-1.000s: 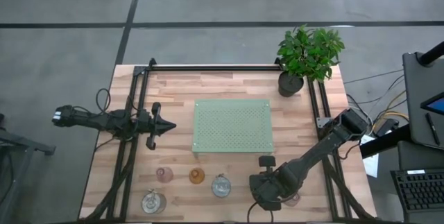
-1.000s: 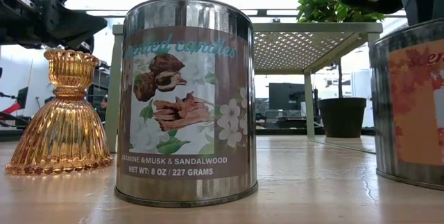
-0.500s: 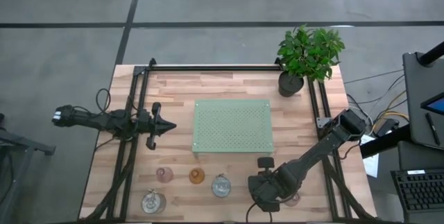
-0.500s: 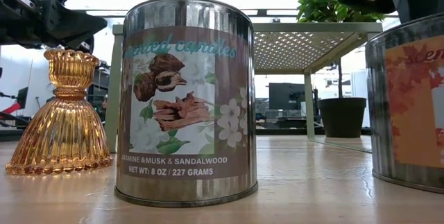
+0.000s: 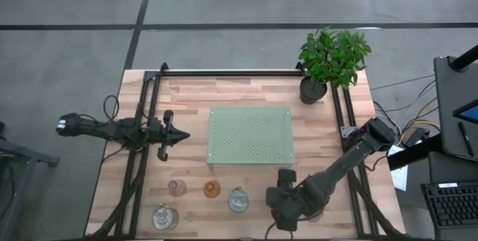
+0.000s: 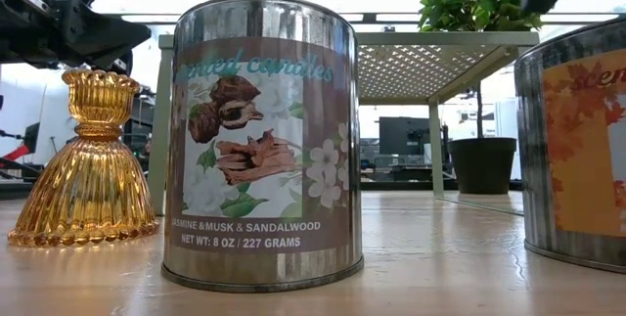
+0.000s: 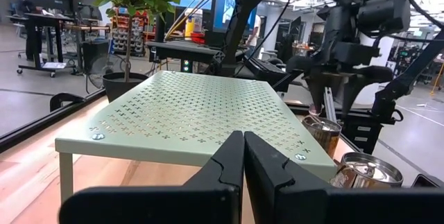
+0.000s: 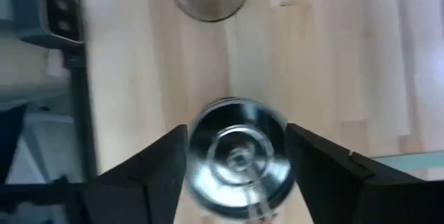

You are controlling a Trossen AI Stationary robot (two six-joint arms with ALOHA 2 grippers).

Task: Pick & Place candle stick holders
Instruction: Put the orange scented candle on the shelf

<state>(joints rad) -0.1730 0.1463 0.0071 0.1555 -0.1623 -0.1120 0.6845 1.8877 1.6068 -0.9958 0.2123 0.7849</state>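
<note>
Right gripper (image 8: 236, 158): fingers (image 8: 149, 175) spread, silvery candle tin (image 8: 238, 156) below them, on desk (image 5: 194, 95). Left gripper (image 5: 179, 134): fingers pressed together, beside green tray (image 5: 249, 136). Amber holder (image 6: 86, 164) nearby.

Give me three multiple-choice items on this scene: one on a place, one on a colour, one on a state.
1. The plant stands at the table's: A far right corner; B near left corner; C middle.
2. The ribbed holder is: A pink; B amber; C blue.
3. The left gripper is: A open; B shut on a holder; C shut, empty.
Key: A, the high view shows it there; B, its glass shows amber; C, its fingers meet with nothing between.
</note>
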